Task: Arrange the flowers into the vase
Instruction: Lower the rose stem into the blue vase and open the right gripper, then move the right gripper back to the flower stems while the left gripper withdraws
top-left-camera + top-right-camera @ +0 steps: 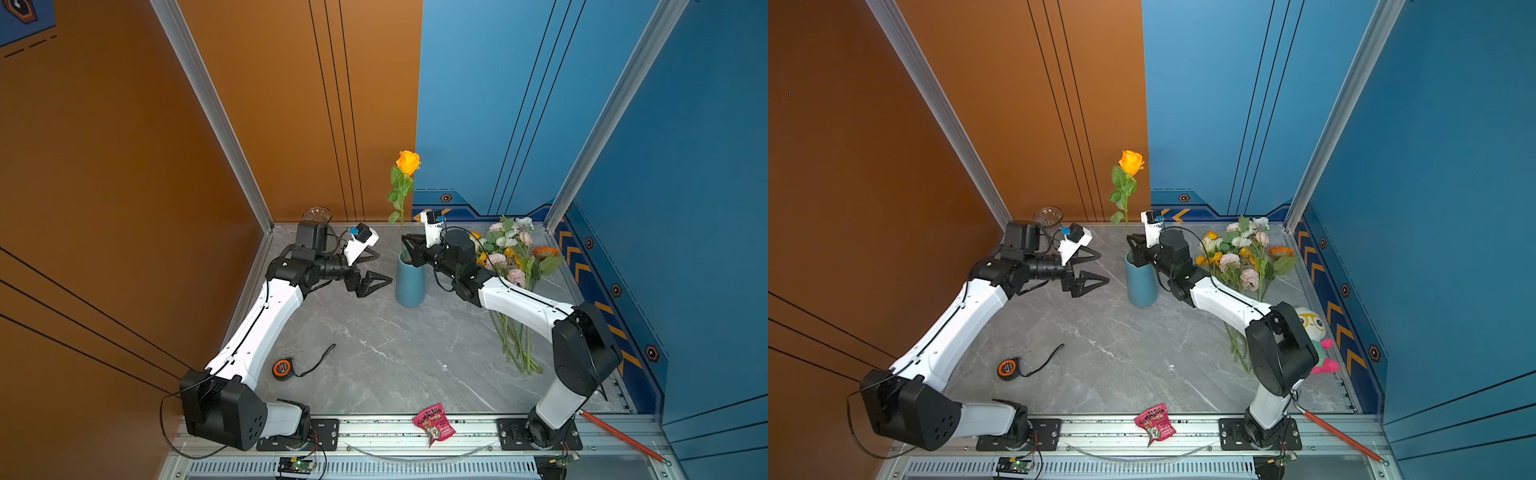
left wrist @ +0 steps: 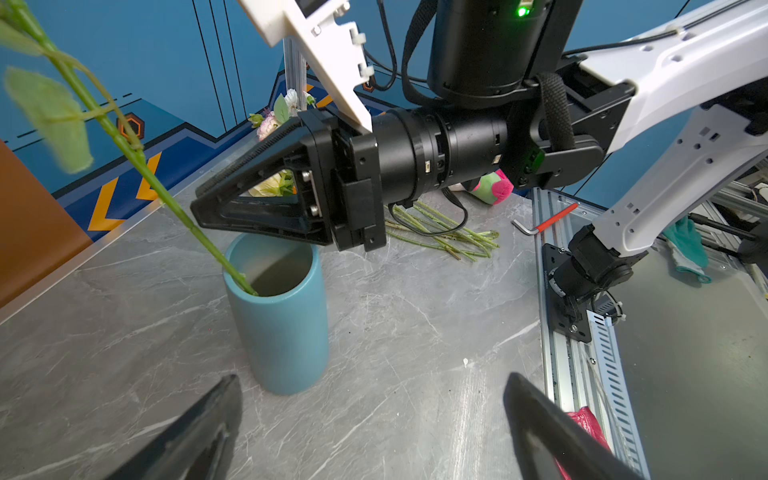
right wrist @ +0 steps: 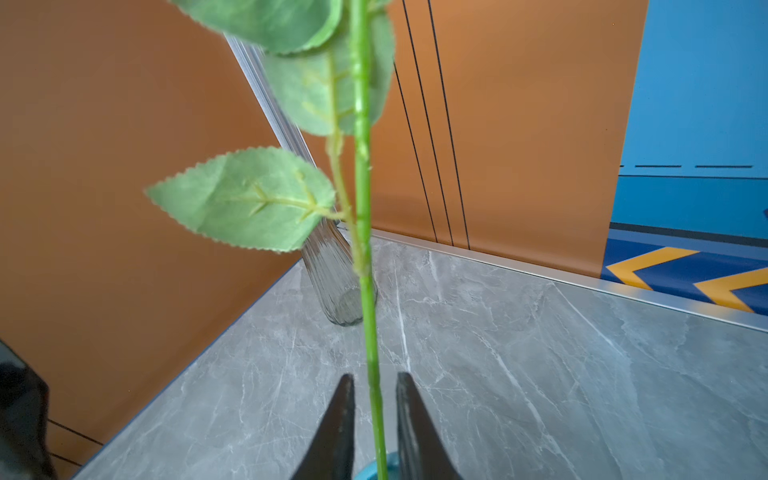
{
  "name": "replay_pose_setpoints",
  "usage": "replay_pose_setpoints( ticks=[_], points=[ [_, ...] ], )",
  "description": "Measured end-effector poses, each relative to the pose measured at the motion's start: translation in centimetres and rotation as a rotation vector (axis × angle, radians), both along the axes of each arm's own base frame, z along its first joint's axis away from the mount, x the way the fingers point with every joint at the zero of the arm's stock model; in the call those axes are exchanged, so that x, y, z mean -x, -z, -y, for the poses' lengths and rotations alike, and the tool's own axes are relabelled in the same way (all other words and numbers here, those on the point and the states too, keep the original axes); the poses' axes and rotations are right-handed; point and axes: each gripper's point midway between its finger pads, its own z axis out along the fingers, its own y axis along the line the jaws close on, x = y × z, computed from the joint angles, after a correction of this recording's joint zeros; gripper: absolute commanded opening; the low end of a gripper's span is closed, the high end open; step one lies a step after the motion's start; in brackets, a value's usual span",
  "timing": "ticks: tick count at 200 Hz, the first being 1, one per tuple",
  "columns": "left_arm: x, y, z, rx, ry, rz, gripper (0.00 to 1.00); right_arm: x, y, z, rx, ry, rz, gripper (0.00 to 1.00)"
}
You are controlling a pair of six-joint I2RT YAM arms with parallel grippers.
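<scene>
One flower is done. An orange rose (image 1: 407,162) stands with its stem (image 3: 365,291) in the blue vase (image 1: 410,286) and leans on the rim. How deep the stem goes I cannot see. The larger part of the work is left: a bunch of flowers (image 1: 511,253) with white, pink, yellow and orange heads lies on the table (image 1: 374,353) at about three o'clock from the blue vase, partly behind the right arm. A glass vase (image 1: 316,215) at about ten o'clock holds nothing.

The right gripper (image 3: 375,375) is just above the vase mouth. Its jaws are a little apart, with the stem between them and a thin gap on each side, so it probably grips nothing. The left gripper (image 1: 384,268) waits at nine o'clock from the vase with its jaws wide apart, holding nothing and well apart from the bunch.
</scene>
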Motion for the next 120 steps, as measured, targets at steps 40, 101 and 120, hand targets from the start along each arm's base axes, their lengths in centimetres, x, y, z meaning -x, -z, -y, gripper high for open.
replay_pose_setpoints(
  ticks=[40,101,120],
  points=[
    [0.0,0.4,0.3,0.0,0.008,-0.014,0.98,0.4,0.1,0.4,0.016,0.004,-0.016,0.32],
    [0.4,0.5,2.3,-0.015,0.028,0.023,0.98,3.6,-3.4,4.2,0.03,0.08,0.017,0.71],
    [1.1,1.4,3.8,-0.028,0.031,0.057,0.98,4.7,-4.0,6.8,0.056,0.161,-0.005,0.74]
  ],
)
